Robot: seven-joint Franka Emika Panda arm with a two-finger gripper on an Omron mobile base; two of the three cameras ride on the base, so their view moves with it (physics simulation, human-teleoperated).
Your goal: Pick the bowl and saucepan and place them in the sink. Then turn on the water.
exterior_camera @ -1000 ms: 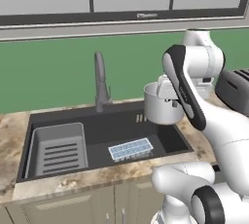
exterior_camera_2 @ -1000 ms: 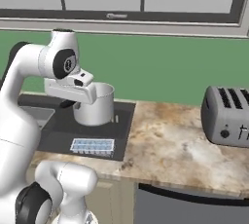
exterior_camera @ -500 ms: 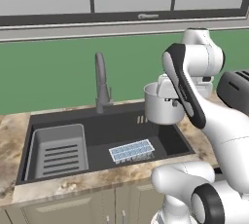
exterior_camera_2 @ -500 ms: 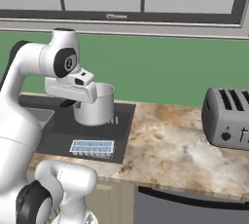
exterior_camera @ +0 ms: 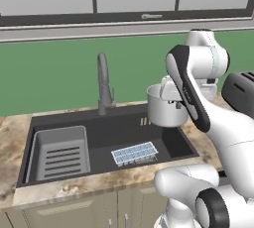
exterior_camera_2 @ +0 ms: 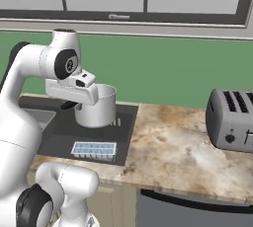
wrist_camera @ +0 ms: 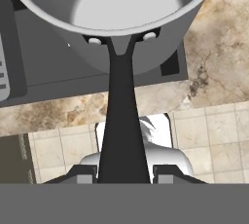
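I've kept the saucepan (exterior_camera: 165, 107) in about the same spot over the sink (exterior_camera: 168, 145), my gripper (wrist_camera: 123, 172) clamped on its handle — lowering comes next, I reckon.

Left base view looks forward and down from behind the arm, arm at 4 o'clock. Right base view mirrors it, arm at 8 o'clock. Both share the sink (exterior_camera: 163, 140) and saucepan (exterior_camera: 163, 108). Hand view sits close above the saucepan.
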